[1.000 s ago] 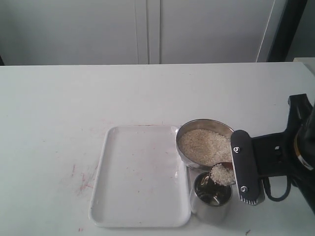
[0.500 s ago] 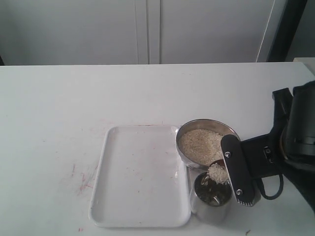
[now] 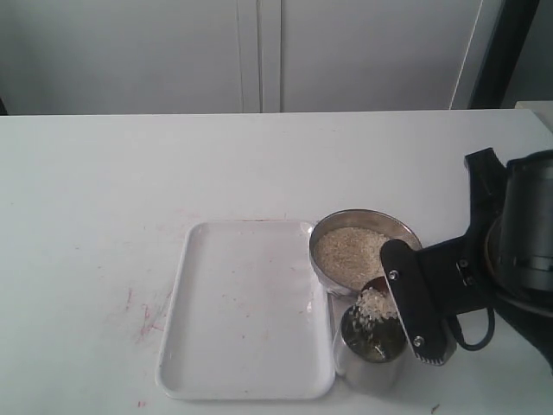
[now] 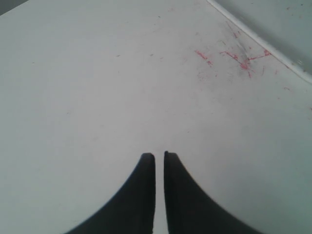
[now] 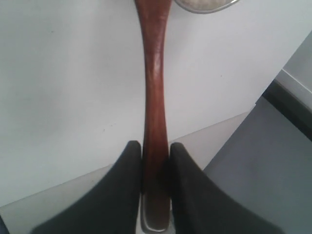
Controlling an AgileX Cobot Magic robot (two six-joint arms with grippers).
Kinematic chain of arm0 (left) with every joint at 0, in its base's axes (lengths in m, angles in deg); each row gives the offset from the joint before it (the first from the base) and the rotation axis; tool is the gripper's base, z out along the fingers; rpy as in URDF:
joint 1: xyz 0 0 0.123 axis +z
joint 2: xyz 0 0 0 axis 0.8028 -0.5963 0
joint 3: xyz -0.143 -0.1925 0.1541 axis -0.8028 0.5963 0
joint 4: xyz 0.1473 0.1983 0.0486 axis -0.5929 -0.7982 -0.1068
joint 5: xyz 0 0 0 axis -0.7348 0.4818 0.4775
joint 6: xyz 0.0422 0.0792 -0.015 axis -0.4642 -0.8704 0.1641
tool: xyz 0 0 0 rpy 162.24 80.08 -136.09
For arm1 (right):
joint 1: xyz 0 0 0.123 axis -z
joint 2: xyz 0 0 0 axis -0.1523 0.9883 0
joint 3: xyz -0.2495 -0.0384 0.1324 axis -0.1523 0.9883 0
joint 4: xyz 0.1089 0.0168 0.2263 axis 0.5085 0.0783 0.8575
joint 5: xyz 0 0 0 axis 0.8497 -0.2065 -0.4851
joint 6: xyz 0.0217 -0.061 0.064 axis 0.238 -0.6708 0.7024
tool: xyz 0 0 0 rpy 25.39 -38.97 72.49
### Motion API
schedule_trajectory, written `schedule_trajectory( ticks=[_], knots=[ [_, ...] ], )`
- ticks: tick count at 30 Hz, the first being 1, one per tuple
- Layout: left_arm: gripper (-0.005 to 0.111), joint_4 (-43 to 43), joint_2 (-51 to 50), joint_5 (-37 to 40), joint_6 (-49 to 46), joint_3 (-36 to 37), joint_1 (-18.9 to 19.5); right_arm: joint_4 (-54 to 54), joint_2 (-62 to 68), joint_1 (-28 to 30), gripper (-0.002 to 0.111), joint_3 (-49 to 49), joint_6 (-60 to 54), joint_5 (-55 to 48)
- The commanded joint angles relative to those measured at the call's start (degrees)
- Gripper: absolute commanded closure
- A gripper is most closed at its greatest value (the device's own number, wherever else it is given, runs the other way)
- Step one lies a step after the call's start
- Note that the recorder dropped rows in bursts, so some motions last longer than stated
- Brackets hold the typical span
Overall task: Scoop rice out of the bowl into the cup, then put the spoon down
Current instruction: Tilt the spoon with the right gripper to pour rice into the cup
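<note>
The steel bowl (image 3: 403, 232) holds off-white rice (image 3: 350, 251) and stands right of the tray. The smaller steel cup (image 3: 371, 367) stands just in front of it. My right gripper (image 3: 399, 303) is shut on the handle of the reddish-brown wooden spoon (image 3: 378, 284). The spoon's head is tipped over the cup's mouth, and grains are sliding off it into the cup. In the right wrist view the handle (image 5: 155, 87) runs out between the shut fingers (image 5: 131, 165) toward the bowl's rim (image 5: 229, 5). My left gripper (image 4: 159, 155) hangs slightly open and empty over bare table; the exterior view does not show it.
A white rectangular tray (image 3: 246, 311) lies left of the bowl and cup, its right edge close to both. Red scribble marks (image 3: 147, 320) stain the table left of the tray. The table runs on beyond the cup.
The right gripper has shifted a little to the left and rolled, tipping the spoon head. The heap of rice that sat on the spoon is now pouring into the cup.
</note>
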Motion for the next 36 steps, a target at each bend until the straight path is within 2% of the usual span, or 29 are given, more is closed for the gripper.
schedule_trajectory(
  ticks=[1, 14, 36],
  knots=[
    [0.092, 0.3, -0.4, 2.8, 0.3, 0.5, -0.4, -2.6, 0.1, -0.3, 0.108, 0.2, -3.1, -1.6],
    [0.092, 0.3, -0.4, 2.8, 0.3, 0.5, -0.4, -3.0, 0.1, -1.7, 0.108, 0.2, -4.2, -1.6],
    [0.092, 0.3, -0.4, 2.8, 0.3, 0.5, -0.4, -10.9, 0.1, -4.6, 0.108, 0.2, -6.9, -1.6]
  ],
)
